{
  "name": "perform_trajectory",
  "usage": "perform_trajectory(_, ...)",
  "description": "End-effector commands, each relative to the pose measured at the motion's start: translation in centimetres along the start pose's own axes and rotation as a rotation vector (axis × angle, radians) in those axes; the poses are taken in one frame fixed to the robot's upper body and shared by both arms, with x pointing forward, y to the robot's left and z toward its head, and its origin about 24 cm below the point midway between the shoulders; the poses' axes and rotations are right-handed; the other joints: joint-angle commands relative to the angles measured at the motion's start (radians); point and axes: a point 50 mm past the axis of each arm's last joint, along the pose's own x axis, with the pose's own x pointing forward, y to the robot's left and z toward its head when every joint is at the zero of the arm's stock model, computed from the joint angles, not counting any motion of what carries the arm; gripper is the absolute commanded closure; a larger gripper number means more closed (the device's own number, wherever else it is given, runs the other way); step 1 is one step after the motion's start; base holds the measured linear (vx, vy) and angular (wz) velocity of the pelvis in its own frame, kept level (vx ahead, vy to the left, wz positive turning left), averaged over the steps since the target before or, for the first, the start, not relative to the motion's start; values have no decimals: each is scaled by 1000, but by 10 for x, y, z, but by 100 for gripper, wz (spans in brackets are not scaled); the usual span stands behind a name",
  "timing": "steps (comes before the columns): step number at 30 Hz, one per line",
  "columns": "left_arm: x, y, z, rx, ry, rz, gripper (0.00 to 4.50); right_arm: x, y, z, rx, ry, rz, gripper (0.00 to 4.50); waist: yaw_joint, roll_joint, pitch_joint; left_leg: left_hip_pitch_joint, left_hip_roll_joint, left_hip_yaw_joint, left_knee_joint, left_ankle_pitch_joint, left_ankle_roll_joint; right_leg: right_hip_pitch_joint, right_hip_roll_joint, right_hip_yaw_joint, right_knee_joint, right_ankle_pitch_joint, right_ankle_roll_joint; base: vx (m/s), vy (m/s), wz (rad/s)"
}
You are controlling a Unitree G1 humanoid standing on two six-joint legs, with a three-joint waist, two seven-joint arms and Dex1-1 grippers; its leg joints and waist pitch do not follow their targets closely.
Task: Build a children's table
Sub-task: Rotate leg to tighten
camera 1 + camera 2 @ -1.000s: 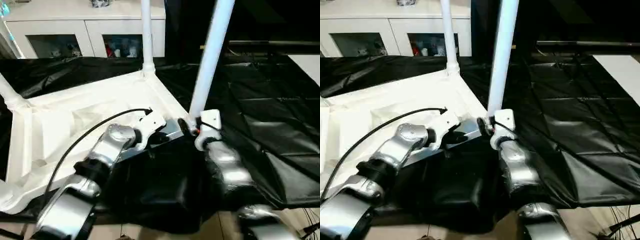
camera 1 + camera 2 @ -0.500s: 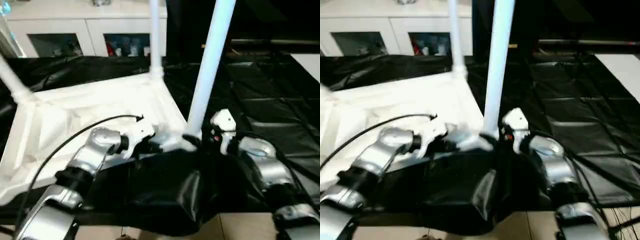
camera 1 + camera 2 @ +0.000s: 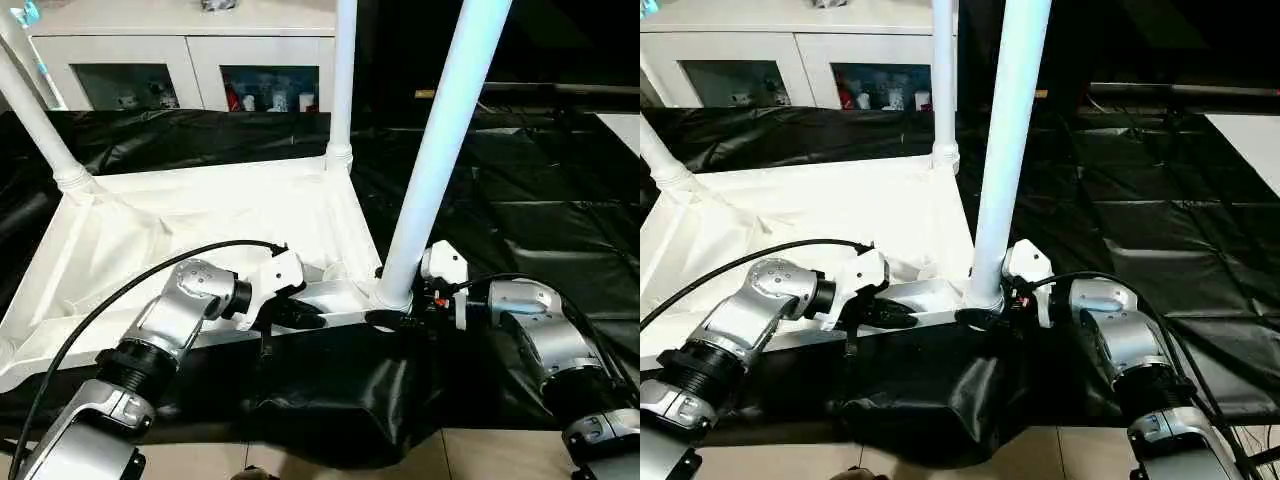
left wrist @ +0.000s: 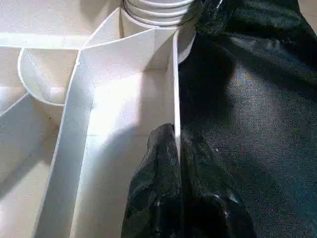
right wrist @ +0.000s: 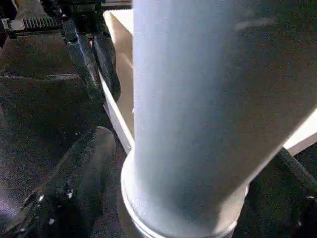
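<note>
Left gripper pinching the tabletop rim, fingers together on it. Right gripper straddling the near leg base — fingers apart. Tabletop lying upside down on black sheeting, legs standing up.

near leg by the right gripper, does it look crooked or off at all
Yes, slightly. The near leg leans toward the robot's right out of its corner socket, while the far leg stands nearly upright. The right gripper straddles its base, and the left gripper pinches the tabletop rim.
</note>
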Motion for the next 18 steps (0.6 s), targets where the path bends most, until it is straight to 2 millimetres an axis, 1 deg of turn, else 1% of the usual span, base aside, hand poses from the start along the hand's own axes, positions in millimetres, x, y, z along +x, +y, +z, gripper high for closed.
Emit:
perform_trajectory(1, 0, -2, 10, 37, -18, -37, 450, 2, -4, 7, -31, -8, 9, 62, -2, -10, -67, 19, 43, -18, -60, -125, 94, 42, -57, 39, -61, 8, -282, 0, 0, 0)
perform_trajectory(2, 0, -2, 9, 37, -15, -35, 450, 4, -4, 7, -24, -15, 9, 88, -1, -10, -68, 20, 43, -18, -60, -124, 93, 42, -58, 39, -61, 7, -283, 0, 0, 0)
perform_trajectory(3, 0, -2, 9, 37, -14, -34, 450, 4, -5, 7, -20, -17, 11, 97, -2, -10, -68, 21, 44, -18, -60, -121, 94, 41, -57, 39, -61, 9, -284, 0, 0, 0)
perform_trajectory(6, 0, -2, 9, 36, -14, -33, 450, 5, -5, 7, -15, -16, 15, 102, -1, -10, -68, 20, 44, -18, -59, -116, 96, 42, -56, 39, -59, 20, -284, 0, 0, 0)
perform_trajectory(7, 0, -2, 9, 36, -13, -31, 450, 5, -5, 7, -16, -12, 13, 131, -1, -11, -68, 20, 43, -18, -59, -116, 98, 41, -56, 39, -59, 22, -284, 0, 0, 0)
perform_trajectory(12, 0, -2, 8, 36, -11, -29, 450, 5, -6, 6, -17, -5, 12, 168, -1, -11, -68, 19, 44, -18, -58, -118, 98, 41, -58, 39, -60, 9, -283, 0, 0, 0)
perform_trajectory(18, 0, -2, 8, 35, -10, -26, 450, 4, -6, 4, -33, 17, 18, 176, -2, -12, -69, 20, 43, -18, -58, -112, 101, 42, -57, 39, -58, 20, -286, 0, 0, 0)
